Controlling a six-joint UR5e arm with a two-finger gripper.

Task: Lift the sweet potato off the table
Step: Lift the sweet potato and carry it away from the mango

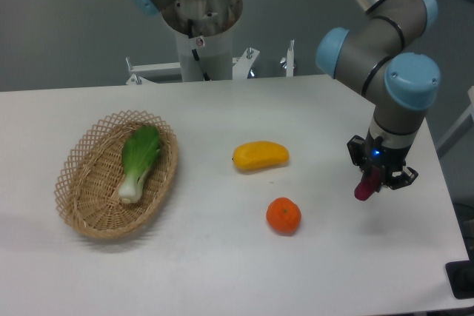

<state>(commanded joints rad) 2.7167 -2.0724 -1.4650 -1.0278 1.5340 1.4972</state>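
The sweet potato (365, 187) is a small dark magenta piece hanging almost upright in my gripper (374, 180), which is shut on it. Its lower end pokes out below the fingers, over the right part of the white table (222, 257). Its tip hangs clear above the tabletop. The upper part of the sweet potato is hidden between the fingers.
An orange (284, 214) lies left of the gripper, and a plump yellow fruit (260, 155) sits further back left. A wicker basket (89, 212) holding a green leafy vegetable (139, 160) stands at the left. The table's right edge runs close to the gripper.
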